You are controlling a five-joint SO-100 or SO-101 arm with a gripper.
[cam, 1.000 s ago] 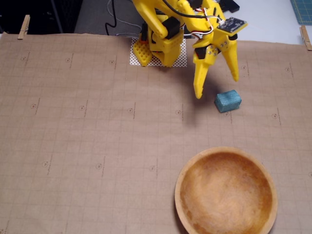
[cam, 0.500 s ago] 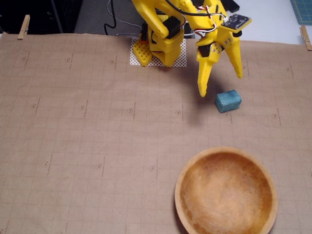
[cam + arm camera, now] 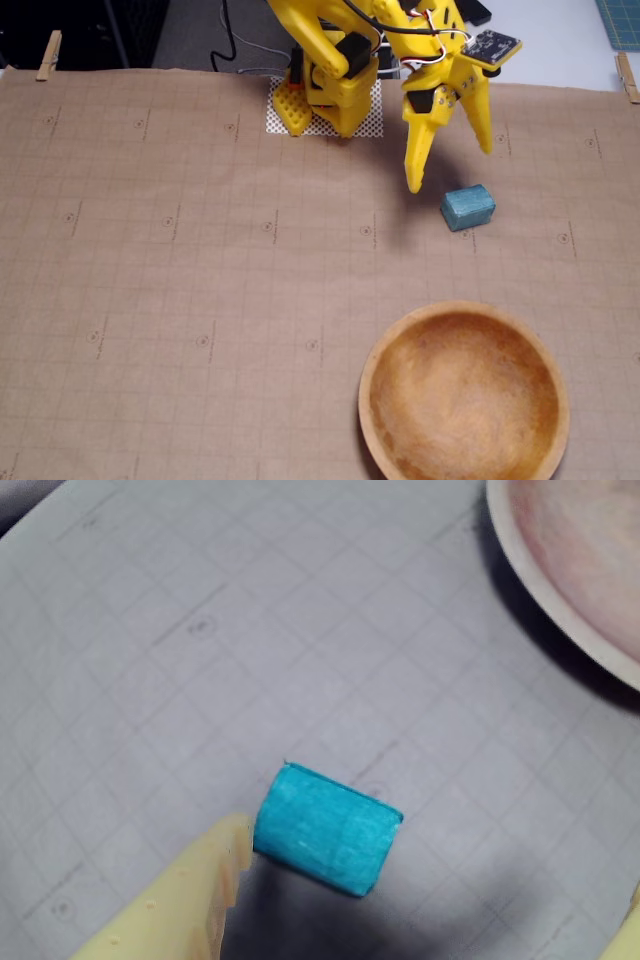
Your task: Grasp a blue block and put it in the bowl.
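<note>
Yellow gripper (image 3: 450,168), jaws wide and empty, has drifted slightly away, now above the blue block (image 3: 468,207), which lies unmoved, far of the bowl (image 3: 464,313); grasp still pending.

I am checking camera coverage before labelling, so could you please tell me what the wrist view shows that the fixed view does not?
Only the wrist view shows the blue block close up, with one yellow fingertip right beside its left face and the paper grid around it.

Only the fixed view shows most of the bowl, empty, the arm's base, the clothespins on the paper's edges, and the open tool above the block.

Both show the block lying on the gridded paper, outside the bowl, whose rim cuts the wrist view's top right corner.
</note>
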